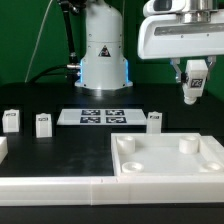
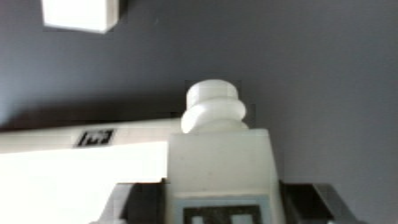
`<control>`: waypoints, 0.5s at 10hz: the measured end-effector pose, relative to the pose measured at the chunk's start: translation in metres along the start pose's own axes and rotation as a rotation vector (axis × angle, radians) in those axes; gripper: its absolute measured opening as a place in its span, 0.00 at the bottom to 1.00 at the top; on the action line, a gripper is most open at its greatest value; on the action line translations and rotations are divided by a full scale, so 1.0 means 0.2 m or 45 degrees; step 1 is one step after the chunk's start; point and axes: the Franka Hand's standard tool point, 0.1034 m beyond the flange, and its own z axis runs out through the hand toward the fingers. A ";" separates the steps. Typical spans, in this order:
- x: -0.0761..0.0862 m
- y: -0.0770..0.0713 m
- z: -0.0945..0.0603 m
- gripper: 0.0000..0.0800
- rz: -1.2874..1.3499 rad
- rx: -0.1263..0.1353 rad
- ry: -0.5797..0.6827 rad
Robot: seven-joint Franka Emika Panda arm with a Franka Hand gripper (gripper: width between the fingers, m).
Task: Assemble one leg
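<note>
1. Surroundings: three loose legs stand upright on the table [image 1: 60, 150], two [image 1: 11, 120] [image 1: 43, 123] on the exterior view's left and one [image 1: 154, 121] just beyond the tray piece [image 1: 170, 160]. The marker board [image 1: 100, 116] lies between them. Nothing stands between the gripper and the tray piece.
2. Count: four legs in all, one tray piece, one marker board.
3. Arm: the wrist points down on the exterior view's right, raised above the tray piece's far side. The gripper [image 1: 196, 75] is clamped on the fourth leg [image 1: 192, 93]. In the wrist view, the fingers [image 2: 134, 205] grip its tagged end and its rounded tip [image 2: 214, 105] points downward, clear of the table.
</note>
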 end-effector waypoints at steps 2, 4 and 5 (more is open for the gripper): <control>0.10 0.05 -0.02 0.36 -0.062 -0.006 0.019; 0.09 0.04 -0.02 0.36 -0.064 -0.005 0.015; 0.09 0.04 -0.01 0.36 -0.064 -0.005 0.015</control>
